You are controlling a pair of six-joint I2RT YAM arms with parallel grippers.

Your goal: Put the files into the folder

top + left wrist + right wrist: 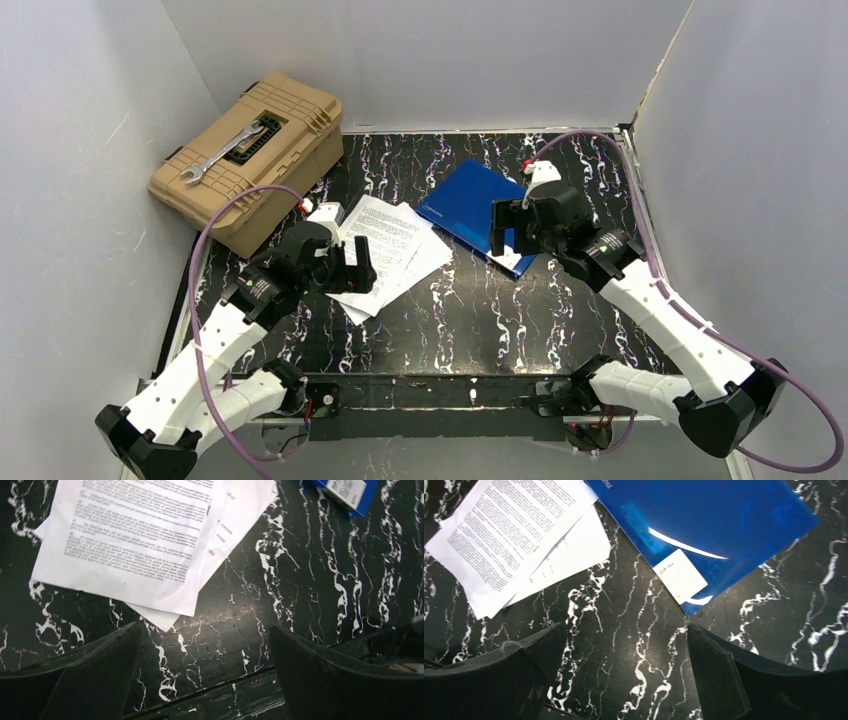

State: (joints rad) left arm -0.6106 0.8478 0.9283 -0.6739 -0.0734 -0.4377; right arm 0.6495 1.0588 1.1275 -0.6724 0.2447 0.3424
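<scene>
The files [400, 250] are a loose fan of white printed sheets lying left of centre on the black marbled table [470, 310]. The folder [468, 200] is glossy blue and lies flat and closed just to their right, its white label [680, 575] at the near corner. My left gripper [355, 268] hovers open over the near left edge of the sheets, with the files [135, 540] beyond its fingertips. My right gripper [505, 232] hovers open above the folder's near corner; the folder [704, 520] sits just ahead of its right finger. Nothing is between either pair of fingers.
A tan toolbox [250, 160] with a wrench [222, 152] on its lid stands at the back left, close behind the left arm. Grey walls close in the table on three sides. A dark rail runs along the table's near edge [210, 692].
</scene>
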